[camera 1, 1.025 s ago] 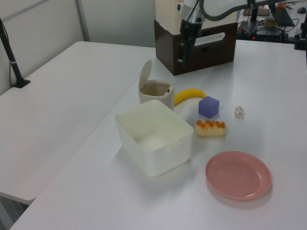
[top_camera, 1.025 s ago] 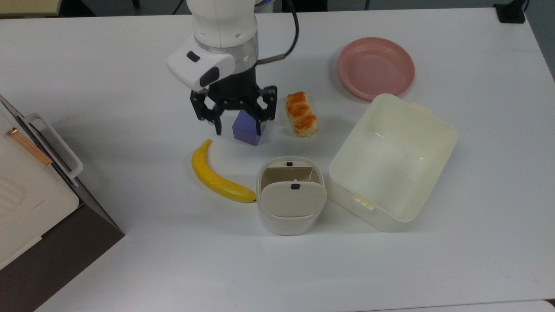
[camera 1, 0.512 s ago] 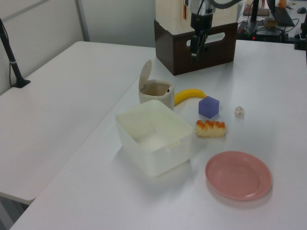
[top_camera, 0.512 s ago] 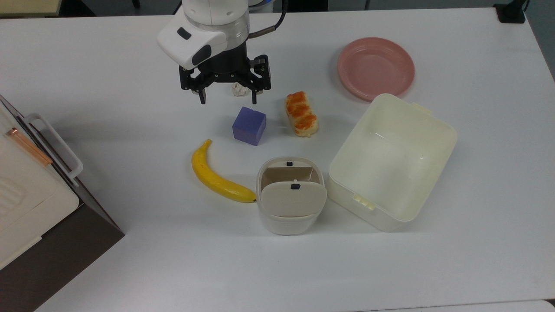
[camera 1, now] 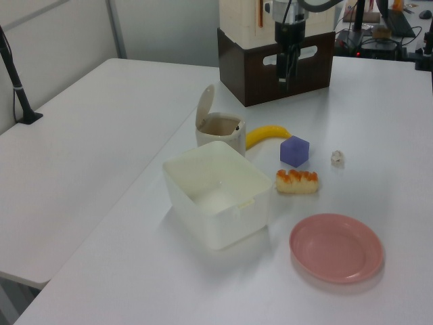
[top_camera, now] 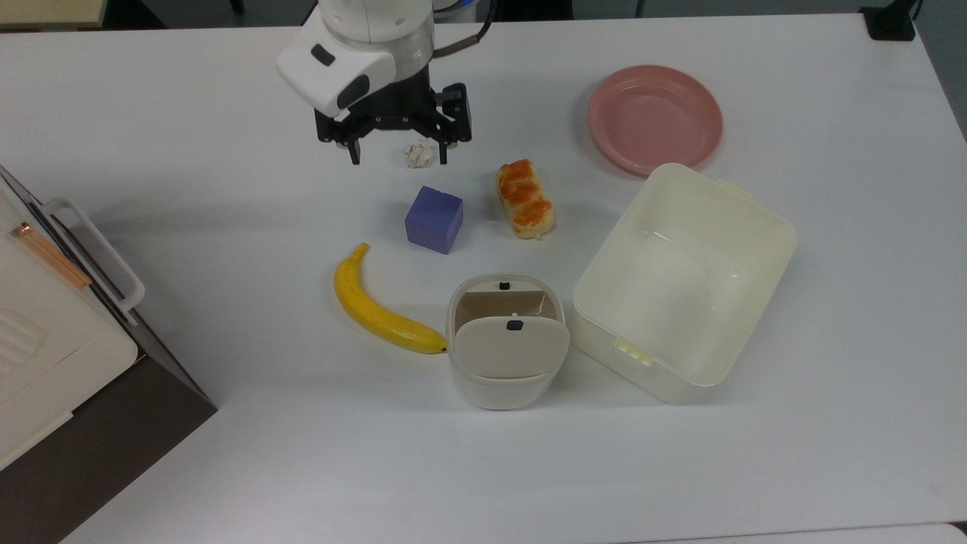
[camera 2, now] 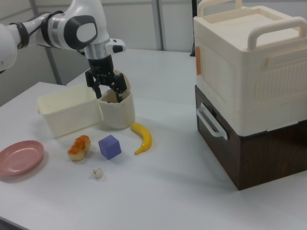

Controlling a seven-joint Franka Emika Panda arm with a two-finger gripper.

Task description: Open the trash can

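The trash can point(top_camera: 505, 385) is a small off-white rounded bin near the table's middle. Its beige lid point(top_camera: 512, 349) with a black button stands tipped up, and the brown inside point(top_camera: 502, 304) is exposed. The left view has the trash can point(camera 1: 223, 135) with its lid point(camera 1: 205, 107) upright. My gripper point(top_camera: 398, 156) hangs open and empty well above the table, toward the top view's upper edge from the bin, over a small crumpled white scrap point(top_camera: 417, 155). From the right view the gripper point(camera 2: 108, 91) appears in front of the trash can point(camera 2: 117, 112).
A purple cube point(top_camera: 434, 219), a banana point(top_camera: 381, 313) and a bread roll point(top_camera: 524, 198) lie between gripper and bin. A lidless cream tub point(top_camera: 684, 279) stands right beside the bin, a pink plate point(top_camera: 654, 117) beyond it. A stacked box unit point(top_camera: 53, 340) fills the top view's left corner.
My gripper has risen from around the purple cube and drawn back toward the top view's upper edge, staying open. The bin's lid has stood up the whole time.
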